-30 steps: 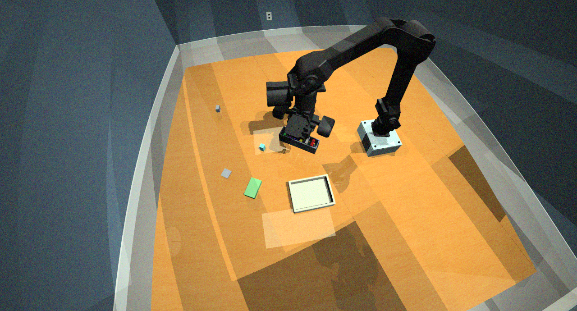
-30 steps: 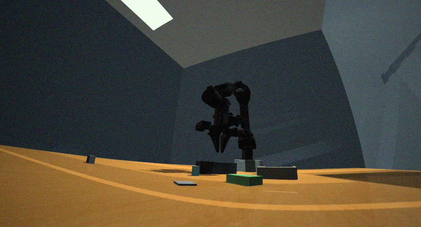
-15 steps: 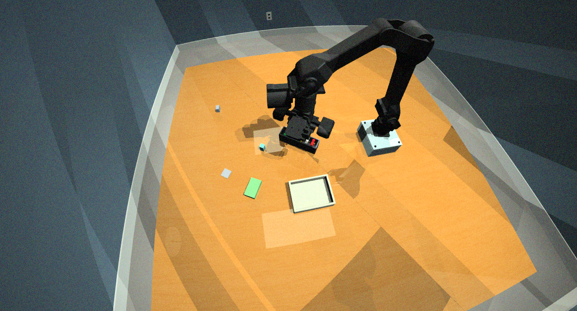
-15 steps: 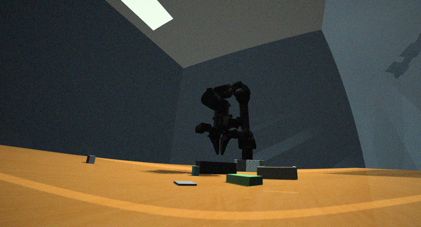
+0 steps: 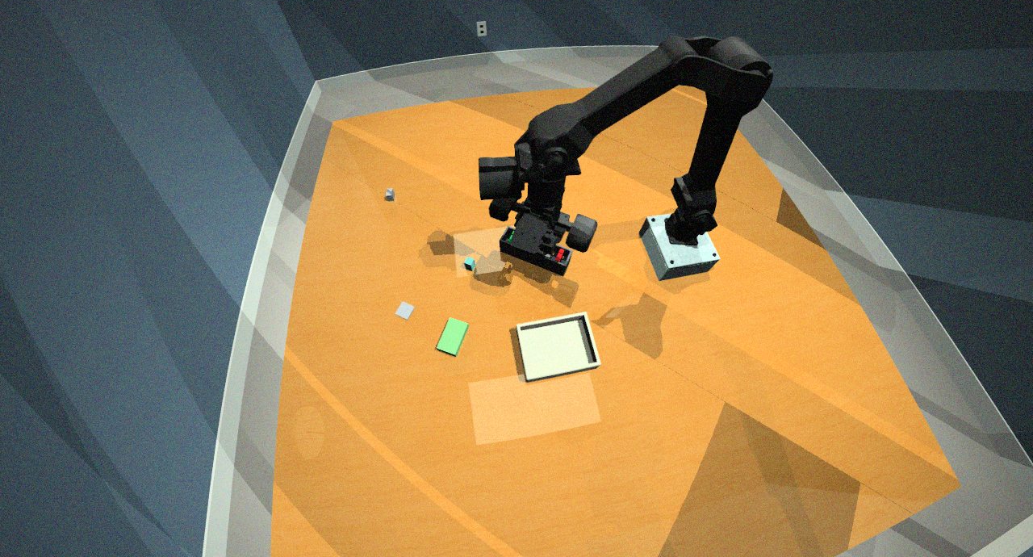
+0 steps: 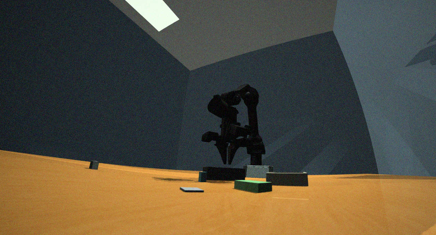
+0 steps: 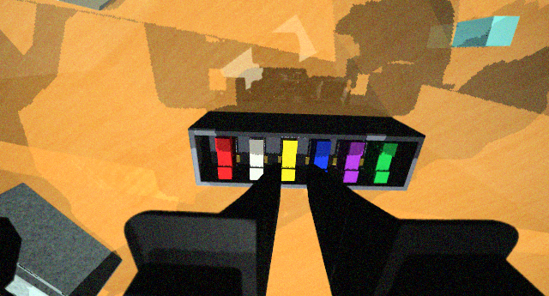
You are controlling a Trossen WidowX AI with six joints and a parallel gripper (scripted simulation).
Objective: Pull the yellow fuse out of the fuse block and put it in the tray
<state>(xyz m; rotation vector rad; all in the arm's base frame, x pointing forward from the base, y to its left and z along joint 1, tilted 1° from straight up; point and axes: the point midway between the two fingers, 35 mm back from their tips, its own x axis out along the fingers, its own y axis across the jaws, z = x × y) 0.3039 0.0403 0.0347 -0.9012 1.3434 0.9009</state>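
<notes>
Currently the gripper (image 7: 293,176) hangs over the fuse block (image 7: 306,124), fingers slightly apart with nothing between them, tips either side of the yellow fuse (image 7: 289,160), which sits in its slot between white and blue fuses; contact seems absent but is hard to judge. Tray (image 5: 593,341) stands well apart.

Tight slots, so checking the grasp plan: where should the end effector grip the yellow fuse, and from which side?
Grip the yellow fuse by its raised top, coming straight down from above. It stands upright in the fuse block, with the white fuse and blue fuse close either side. The end effector, fingers slightly apart and holding nothing, already straddles it; best to keep each finger in the gaps beside it.
</notes>
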